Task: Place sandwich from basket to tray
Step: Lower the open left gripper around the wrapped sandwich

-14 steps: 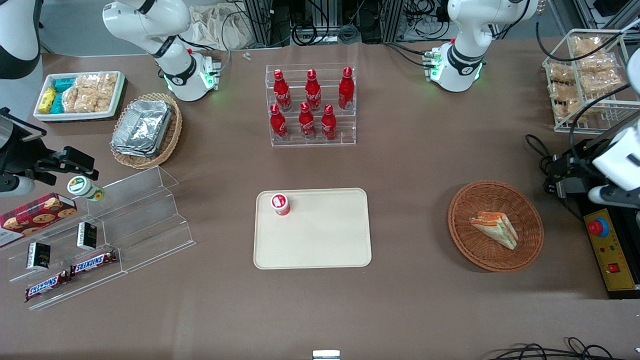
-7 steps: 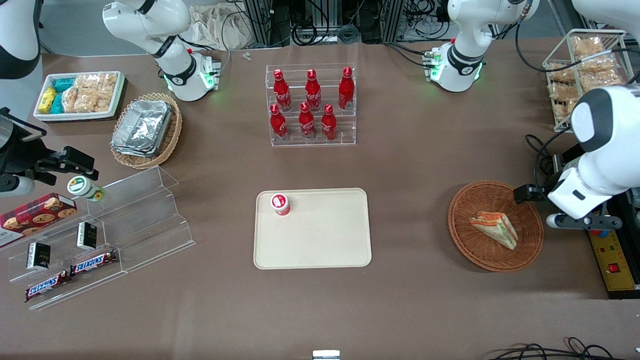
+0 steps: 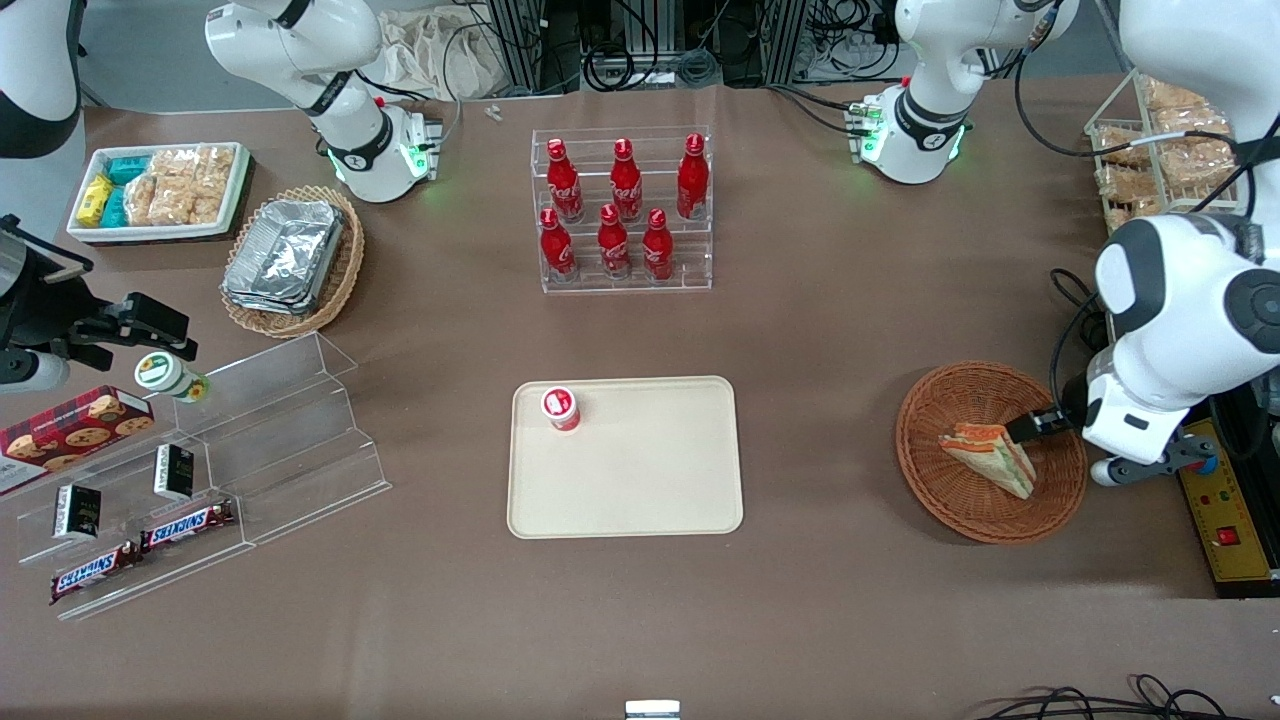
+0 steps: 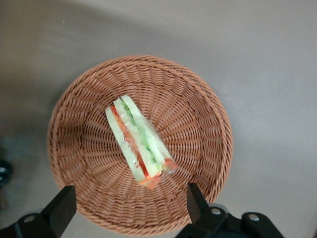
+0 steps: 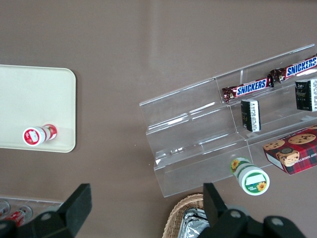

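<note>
The sandwich (image 3: 990,455), a clear-wrapped wedge with orange and green filling, lies in the round reddish-brown basket (image 3: 920,470) toward the working arm's end of the table. My left gripper (image 3: 1040,425) hangs above the basket, close to the sandwich, largely covered by the white arm. In the left wrist view the sandwich (image 4: 138,141) lies in the middle of the basket (image 4: 198,99). My gripper (image 4: 130,206) is open and empty, its fingers (image 4: 64,208) spread wide over the basket's rim. The cream tray (image 3: 650,480) lies mid-table and also shows in the right wrist view (image 5: 29,94).
A small red-and-white container (image 3: 561,408) stands on a corner of the tray. A rack of red bottles (image 3: 625,210) stands farther from the front camera. A yellow control box (image 3: 1220,500) and a wire snack rack (image 3: 1170,150) sit near the basket.
My left arm has swung in from the table's end, and the gripper has moved over the basket toward the sandwich. The sandwich and basket have not moved.
</note>
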Motion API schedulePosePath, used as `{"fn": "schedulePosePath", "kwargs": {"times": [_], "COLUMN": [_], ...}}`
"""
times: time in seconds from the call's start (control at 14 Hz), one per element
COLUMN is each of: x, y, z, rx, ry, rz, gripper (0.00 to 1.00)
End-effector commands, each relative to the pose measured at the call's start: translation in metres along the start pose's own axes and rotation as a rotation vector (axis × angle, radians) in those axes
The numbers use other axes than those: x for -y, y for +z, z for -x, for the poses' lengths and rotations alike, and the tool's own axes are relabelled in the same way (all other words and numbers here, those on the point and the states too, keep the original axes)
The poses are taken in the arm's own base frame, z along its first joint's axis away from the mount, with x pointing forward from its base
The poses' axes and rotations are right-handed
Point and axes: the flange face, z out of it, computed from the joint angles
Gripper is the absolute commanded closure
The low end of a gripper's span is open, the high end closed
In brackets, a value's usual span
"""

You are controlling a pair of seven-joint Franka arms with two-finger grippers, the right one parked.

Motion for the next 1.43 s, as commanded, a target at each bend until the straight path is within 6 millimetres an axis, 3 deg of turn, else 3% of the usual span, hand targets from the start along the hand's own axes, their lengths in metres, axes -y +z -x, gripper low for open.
{"fn": "schedulePosePath", "kwargs": {"times": [0.0, 0.21, 0.43, 0.86, 1.14, 1.21, 1.36], "x": [0.002, 0.0, -0.002, 0.002, 0.004, 0.005, 0.008], "y": [0.016, 0.048, 0.067, 0.102, 0.111, 0.111, 0.108], "z": [0.007, 0.002, -0.001, 0.0, 0.001, 0.001, -0.001], "rx": [-0.003, 0.007, -0.009, 0.007, -0.001, -0.001, -0.007], "ry": [-0.123, -0.311, -0.421, -0.435, -0.409, -0.41, -0.462], "rz": [-0.005, -0.014, -0.009, -0.027, -0.054, -0.054, -0.053], "gripper": [0.01, 0.01, 0.01, 0.01, 0.05, 0.07, 0.37]}}
